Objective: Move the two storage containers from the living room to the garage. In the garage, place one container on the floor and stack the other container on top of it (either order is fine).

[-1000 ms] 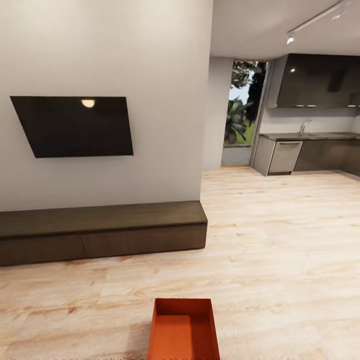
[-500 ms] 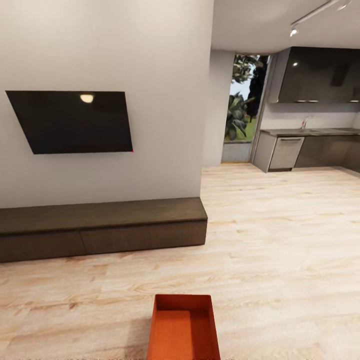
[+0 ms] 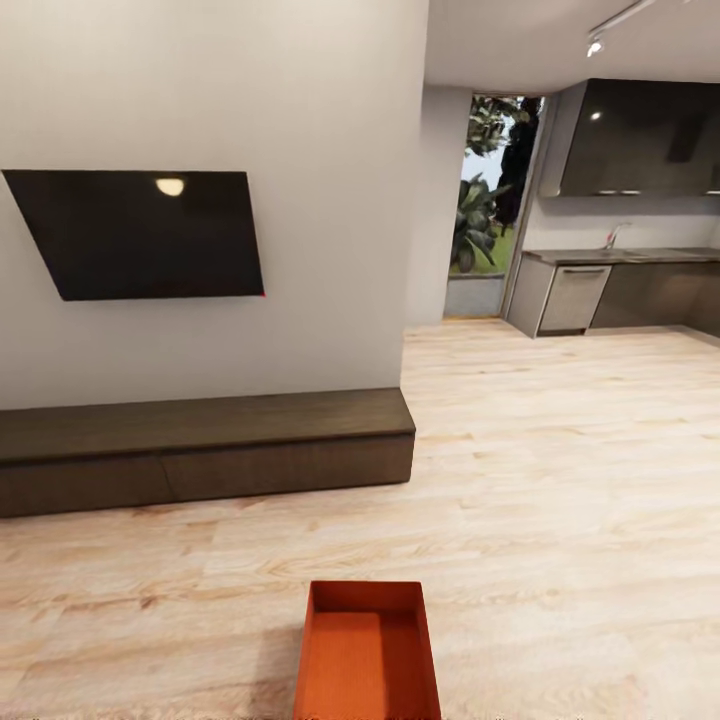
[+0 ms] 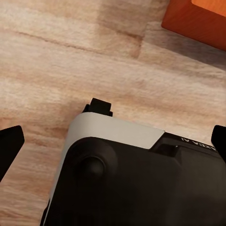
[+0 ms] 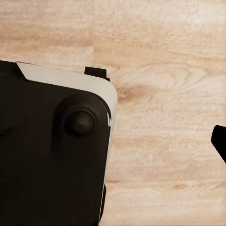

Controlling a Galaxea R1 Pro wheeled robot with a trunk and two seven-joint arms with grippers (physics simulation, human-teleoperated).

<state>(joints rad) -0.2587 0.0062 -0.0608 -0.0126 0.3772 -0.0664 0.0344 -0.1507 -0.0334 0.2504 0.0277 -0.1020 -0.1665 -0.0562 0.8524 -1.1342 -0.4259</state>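
Head view: one storage container (image 3: 366, 655) sits on the wood floor (image 3: 560, 500) before the cabinet (image 3: 200, 445). Left tool (image 4: 113, 136) spread wide (right's spread unclear); roll squarely closer, then reach.

One orange container (image 3: 367, 655) – one TV (image 3: 140, 233) – one low cabinet (image 3: 205, 448).

The left gripper (image 4: 113, 141) is seen pointed down, its two black fingertips (image 4: 10, 143) set wide apart at either edge of the left wrist view, nothing held between them. Of the right gripper, one black fingertip (image 5: 220, 140) is shown, so its jaws cannot be judged.
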